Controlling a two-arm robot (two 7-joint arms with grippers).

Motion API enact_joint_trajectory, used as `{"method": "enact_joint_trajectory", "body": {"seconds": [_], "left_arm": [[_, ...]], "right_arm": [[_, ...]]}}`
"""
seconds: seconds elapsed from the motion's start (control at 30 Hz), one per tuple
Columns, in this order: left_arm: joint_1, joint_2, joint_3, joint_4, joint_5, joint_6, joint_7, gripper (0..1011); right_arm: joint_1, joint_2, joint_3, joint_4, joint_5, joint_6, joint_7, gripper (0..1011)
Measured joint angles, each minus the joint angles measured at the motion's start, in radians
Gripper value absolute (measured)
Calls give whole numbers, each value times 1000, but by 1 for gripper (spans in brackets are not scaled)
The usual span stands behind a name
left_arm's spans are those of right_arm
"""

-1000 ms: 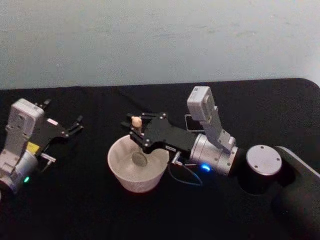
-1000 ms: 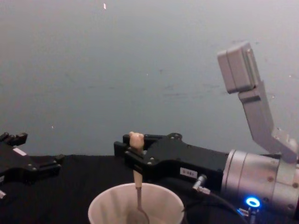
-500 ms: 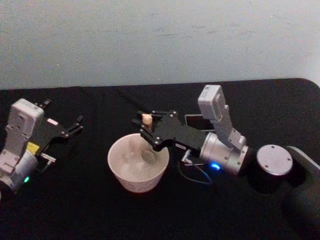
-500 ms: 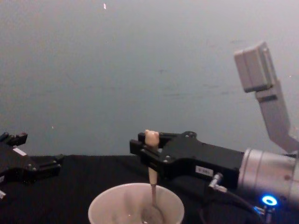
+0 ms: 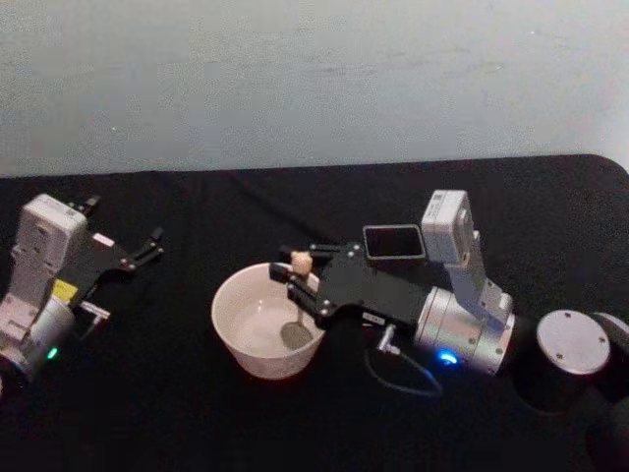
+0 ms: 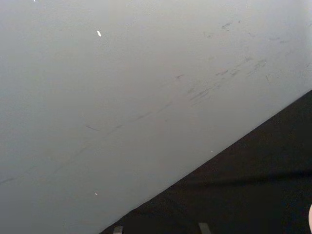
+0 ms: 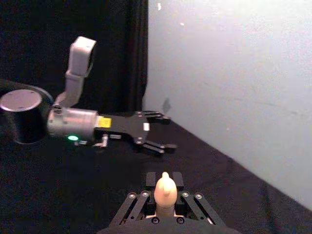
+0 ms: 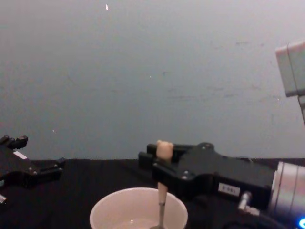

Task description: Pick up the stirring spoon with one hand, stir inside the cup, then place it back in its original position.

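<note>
**kit:** Right gripper (image 5: 298, 277) has slid over since a second ago. It was above the middle of the cup (image 5: 257, 362) and now it sits over the cup's right side, with the stirring spoon (image 8: 164, 149) carried along.

**jo:** Is it still clamped on the spoon?

**kit:** Yep, the fingers are pinched on the cream handle just under the little bear head. The spoon stands nearly upright, with its thin metal neck running down into the cup and the shiny bowl low against the inner wall on the right. Before, that bowl was nearer the centre.

**jo:** Anything else different?

**kit:** The dark square-mouthed holder (image 5: 394, 229) shows now, just behind the cup and to its right. The arm was covering most of it earlier. The cup itself hasn't budged on the black table (image 5: 197, 413).

**jo:** And the left gripper (image 5: 126, 217)?

**kit:** Parked well to the left of the cup, fingers spread apart, same spot as before.
</note>
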Motion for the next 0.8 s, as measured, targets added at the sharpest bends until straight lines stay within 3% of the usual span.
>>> {"method": "enact_joint_trajectory", "body": {"seconds": [0.2,0.4,0.8], "left_arm": [[0,0,0,0,0,0,0,1001],[0,0,0,0,0,0,0,1001],[0,0,0,0,0,0,0,1001]], "right_arm": [[-4,-8,-24,-6,5,11,5,209],[16,-43,-46,21,5,12,-1,209],[90,-119,-49,147,-37,-17,-54,209]]}}
